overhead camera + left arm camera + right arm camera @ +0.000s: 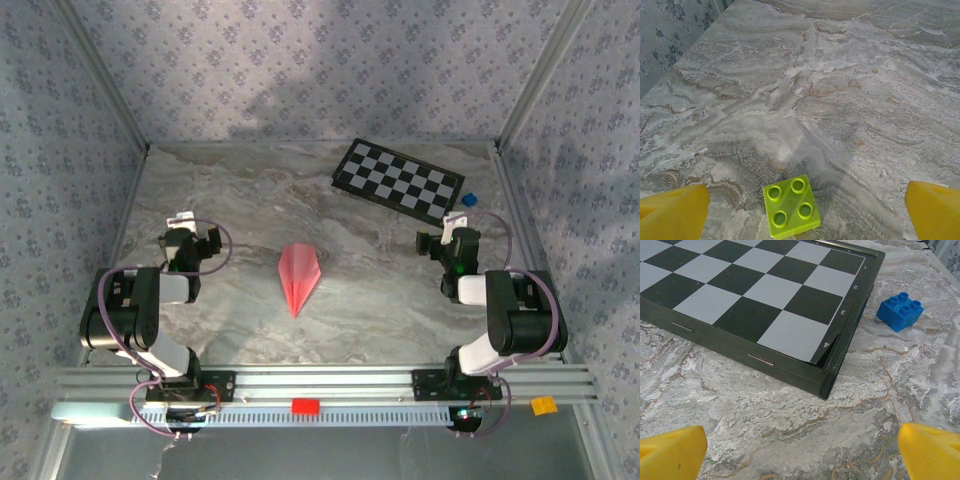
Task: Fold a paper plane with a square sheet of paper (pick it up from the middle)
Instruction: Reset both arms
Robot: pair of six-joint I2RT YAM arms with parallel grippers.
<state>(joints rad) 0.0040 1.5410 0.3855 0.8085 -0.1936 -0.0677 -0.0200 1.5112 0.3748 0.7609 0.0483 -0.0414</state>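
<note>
At the centre of the table, the paper plane lies nose toward 6 o'clock, at 4 o'clock from the nearer left gripper. That one and the right gripper both gape wide, empty.

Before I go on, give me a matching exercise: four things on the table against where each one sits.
Things:
1. pink-red folded paper plane
2. lime-green studded plastic block
3. blue studded plastic block
4. black-and-white checkered board

Places:
A. far right part of the marble table
B. just ahead of the left gripper
C. mid-table, tip towards the near edge
D. beside the board's right corner

Pairs: 1-C, 2-B, 3-D, 4-A.
</note>
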